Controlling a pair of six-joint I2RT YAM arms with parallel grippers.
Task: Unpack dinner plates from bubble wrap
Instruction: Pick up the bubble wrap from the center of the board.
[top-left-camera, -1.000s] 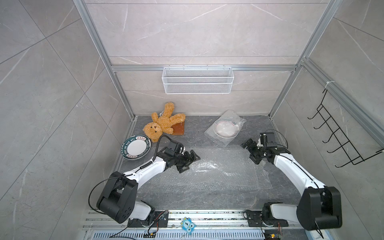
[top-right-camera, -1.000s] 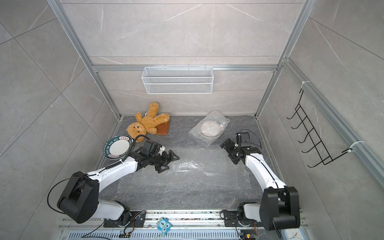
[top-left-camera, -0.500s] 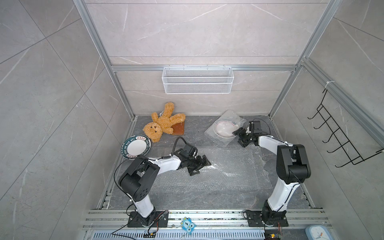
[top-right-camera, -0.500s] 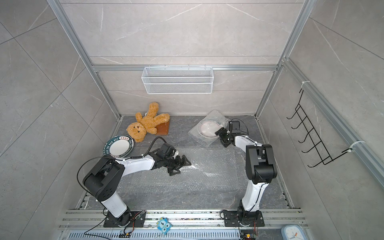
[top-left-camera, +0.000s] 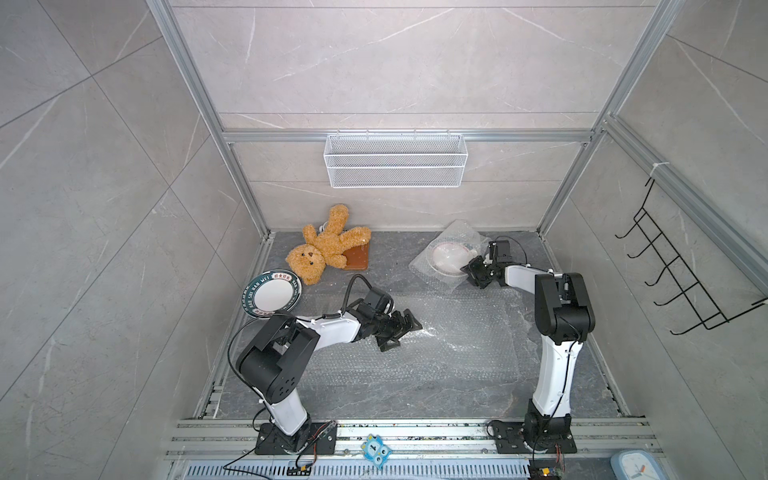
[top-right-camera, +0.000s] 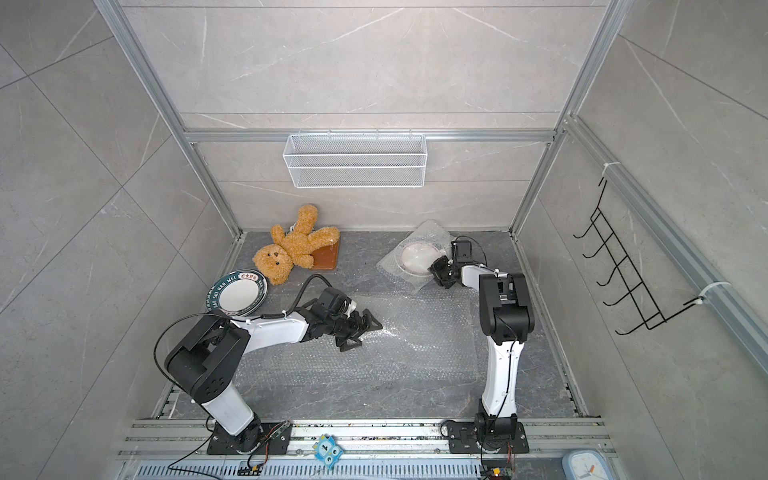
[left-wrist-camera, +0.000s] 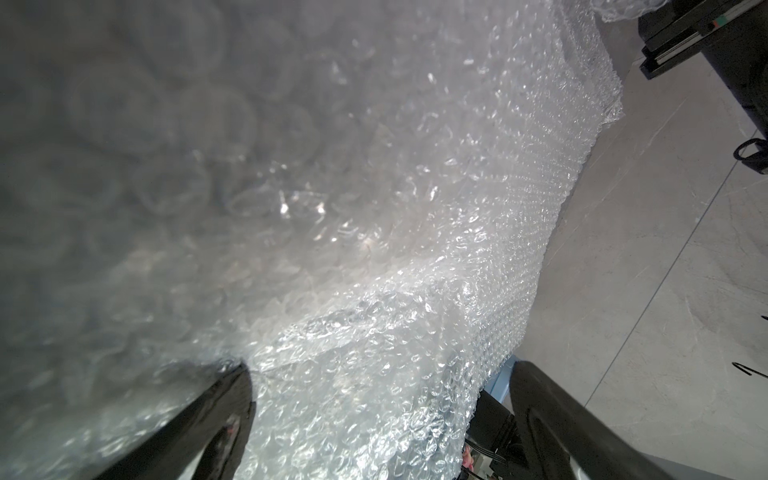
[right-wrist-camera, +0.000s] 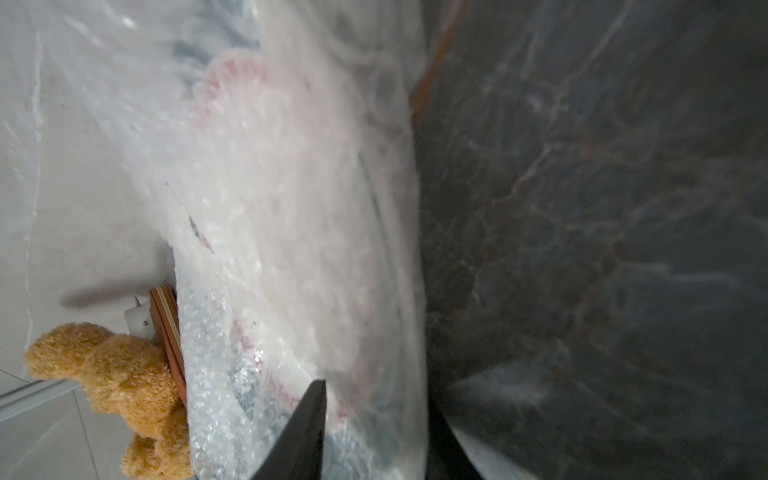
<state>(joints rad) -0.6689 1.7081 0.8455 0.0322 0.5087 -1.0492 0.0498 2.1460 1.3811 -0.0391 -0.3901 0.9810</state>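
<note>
Top views: "HAU WEI" is read on the round green-rimmed white plate (top-left-camera: 272, 296); left gripper (top-left-camera: 401, 336) is spread wide, empty; closure of right gripper (top-left-camera: 473, 274) cannot be told.

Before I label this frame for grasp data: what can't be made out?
- Wrapped plate: rim pattern blurred by its bubble wrap pouch, both top views.
- Right gripper: grip unclear; right wrist view shows one finger, wrap hides the other.
- Brown slab: mostly under the teddy bear.
- Clock: cut off by top views' edge.

The wrapped plate (right-wrist-camera: 291, 187) is a blur behind its bubble wrap (right-wrist-camera: 208, 374); the brown slab (top-left-camera: 357, 257) lies mostly under the teddy bear (top-left-camera: 322, 249); a clock (top-left-camera: 631, 467) is cut off
</note>
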